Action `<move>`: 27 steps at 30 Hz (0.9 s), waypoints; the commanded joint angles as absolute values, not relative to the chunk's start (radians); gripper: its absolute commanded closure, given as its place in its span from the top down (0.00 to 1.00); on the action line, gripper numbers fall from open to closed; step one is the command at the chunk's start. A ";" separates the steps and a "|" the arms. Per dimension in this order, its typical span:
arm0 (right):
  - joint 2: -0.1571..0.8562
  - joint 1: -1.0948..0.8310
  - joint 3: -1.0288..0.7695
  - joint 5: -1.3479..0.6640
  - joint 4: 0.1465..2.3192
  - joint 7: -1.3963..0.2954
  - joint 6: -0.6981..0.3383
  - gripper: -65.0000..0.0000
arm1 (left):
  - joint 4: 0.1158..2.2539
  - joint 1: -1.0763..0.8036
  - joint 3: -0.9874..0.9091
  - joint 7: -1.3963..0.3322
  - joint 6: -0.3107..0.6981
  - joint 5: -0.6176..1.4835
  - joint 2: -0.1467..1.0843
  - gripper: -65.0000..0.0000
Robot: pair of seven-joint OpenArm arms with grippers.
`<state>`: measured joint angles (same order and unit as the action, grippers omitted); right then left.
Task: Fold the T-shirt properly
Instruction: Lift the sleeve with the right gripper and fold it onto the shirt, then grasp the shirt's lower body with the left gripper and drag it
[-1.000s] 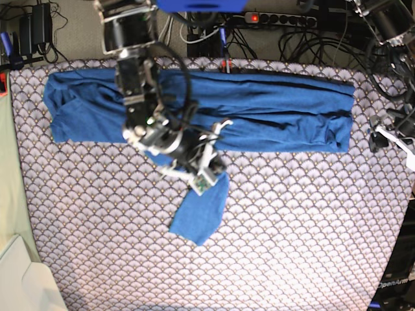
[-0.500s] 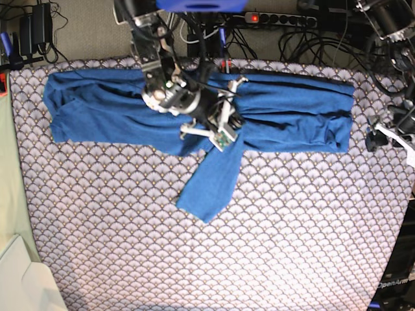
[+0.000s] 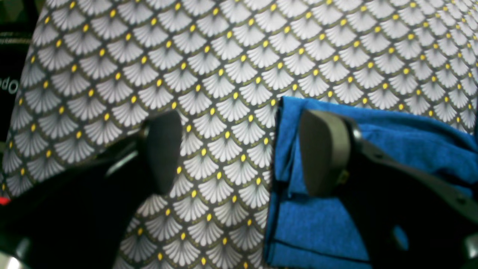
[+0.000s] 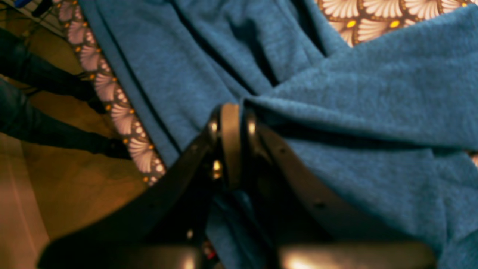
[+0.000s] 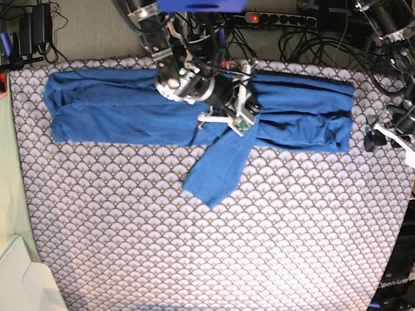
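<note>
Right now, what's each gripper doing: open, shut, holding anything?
Left gripper: open, empty, one finger over the T-shirt's edge.
Right gripper: shut on a fold of the T-shirt.

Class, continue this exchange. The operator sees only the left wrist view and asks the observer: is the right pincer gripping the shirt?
Observer: Yes, the right pincer is shut on a fold of the shirt.
Operator: Where along the shirt is it?
Observer: Near the middle of the long folded band.
Operator: Anything lying loose?
Observer: One sleeve trails from that pincer diagonally onto the cloth.
</note>
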<state>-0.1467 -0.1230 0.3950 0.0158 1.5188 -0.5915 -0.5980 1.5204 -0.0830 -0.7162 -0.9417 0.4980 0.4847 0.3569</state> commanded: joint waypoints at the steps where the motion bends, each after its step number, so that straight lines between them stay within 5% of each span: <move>1: -0.157 -0.116 0.398 -0.004 1.535 -0.568 -0.602 0.03 | 1.538 -0.073 -0.720 -0.924 0.498 0.499 0.377 0.74; 10: -0.157 -0.122 0.397 -0.005 1.534 -0.578 -0.602 0.05 | 1.538 -0.067 -0.719 -0.924 0.498 0.499 0.377 0.74; 20: -0.157 -0.180 0.398 -0.005 1.623 -0.568 -0.607 0.48 | 1.538 -0.048 -0.716 -0.923 0.498 0.639 0.377 0.74; 27: -0.064 -0.249 0.371 -0.005 1.865 -0.579 -0.602 0.51 | 1.538 0.031 -0.565 -0.912 0.498 0.791 0.375 0.74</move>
<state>-0.0593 -0.2512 0.3695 0.0040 1.8523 -0.5991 -0.6044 1.5200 0.0101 -0.5583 -0.9382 0.4942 0.7643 0.3573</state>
